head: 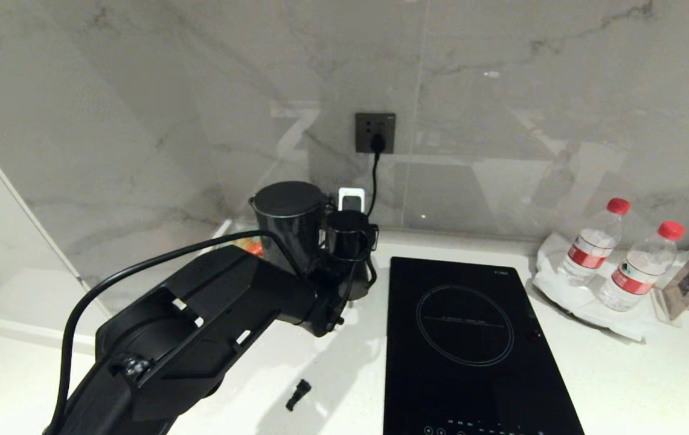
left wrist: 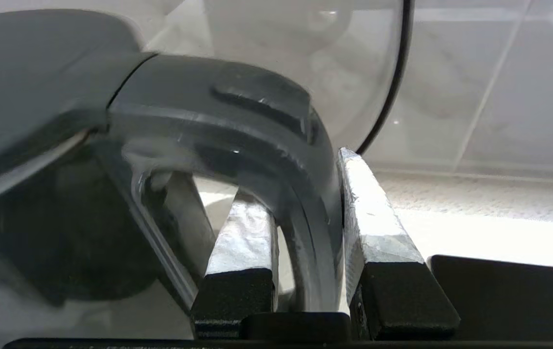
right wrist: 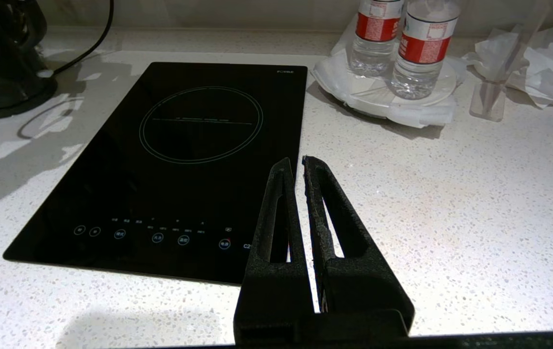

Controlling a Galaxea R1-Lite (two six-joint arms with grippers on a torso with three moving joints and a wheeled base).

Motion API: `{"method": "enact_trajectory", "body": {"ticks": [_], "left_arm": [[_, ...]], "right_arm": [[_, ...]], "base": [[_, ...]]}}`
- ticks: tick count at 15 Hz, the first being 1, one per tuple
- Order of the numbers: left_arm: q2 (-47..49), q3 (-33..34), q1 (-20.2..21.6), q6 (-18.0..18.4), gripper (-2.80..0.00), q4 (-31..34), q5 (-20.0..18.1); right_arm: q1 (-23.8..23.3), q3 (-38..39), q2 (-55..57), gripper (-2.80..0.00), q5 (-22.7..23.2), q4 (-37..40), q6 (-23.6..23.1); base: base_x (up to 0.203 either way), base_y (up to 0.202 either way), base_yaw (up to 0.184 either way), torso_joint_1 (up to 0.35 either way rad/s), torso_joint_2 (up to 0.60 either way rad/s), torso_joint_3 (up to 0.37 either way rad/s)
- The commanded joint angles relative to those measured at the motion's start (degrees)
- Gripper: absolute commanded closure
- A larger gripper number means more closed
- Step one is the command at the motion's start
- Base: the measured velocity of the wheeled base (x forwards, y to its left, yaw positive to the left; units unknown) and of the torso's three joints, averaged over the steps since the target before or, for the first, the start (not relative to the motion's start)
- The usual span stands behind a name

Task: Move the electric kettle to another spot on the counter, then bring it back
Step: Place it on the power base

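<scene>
The electric kettle, a tall glossy black jug with a flat lid, stands at the back of the white speckled counter, left of the hob. My left arm reaches across to it and hides its lower part in the head view. In the left wrist view my left gripper is shut on the kettle's loop handle, with one grey pad inside the loop and one outside. The kettle's lower body also shows in the right wrist view. My right gripper hangs shut and empty over the counter beside the hob.
The end of my left arm sits close to the kettle's right. The black glass hob lies in the middle. A cord runs up to a wall socket. Two water bottles stand on a plate at right. A small black part lies in front.
</scene>
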Motion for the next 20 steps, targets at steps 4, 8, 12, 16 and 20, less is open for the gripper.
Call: {"method": "enact_trajectory", "body": {"ticks": [4,8,12,16,20], "left_arm": [[-4.02,7.74,-0.62,0.07,0.0,-3.81,0.26],[-3.83,7.39,-1.49,0.26,0.0,-3.9,0.43],[-3.84,7.57,-1.73,0.57,0.0,-3.83,0.52],[-3.93,7.39,-1.65,1.08,-2.8,-3.83,0.61],[-4.1,7.22,-1.65,1.0,-2.8,-3.92,0.52]], "right_arm": [[0.0,0.0,0.09,0.0,0.02,0.0,-0.04],[0.0,0.0,0.01,0.0,0.02,0.0,-0.04],[0.0,0.0,0.08,0.0,0.02,0.0,-0.04],[0.0,0.0,0.0,0.0,0.02,0.0,-0.04],[0.0,0.0,0.09,0.0,-0.01,-0.01,-0.04]], "base": [[0.0,0.0,0.0,0.0,0.0,0.0],[0.0,0.0,0.0,0.0,0.0,0.0],[0.0,0.0,0.0,0.0,0.0,0.0],[0.0,0.0,0.0,0.0,0.0,0.0],[0.0,0.0,0.0,0.0,0.0,0.0]]}}
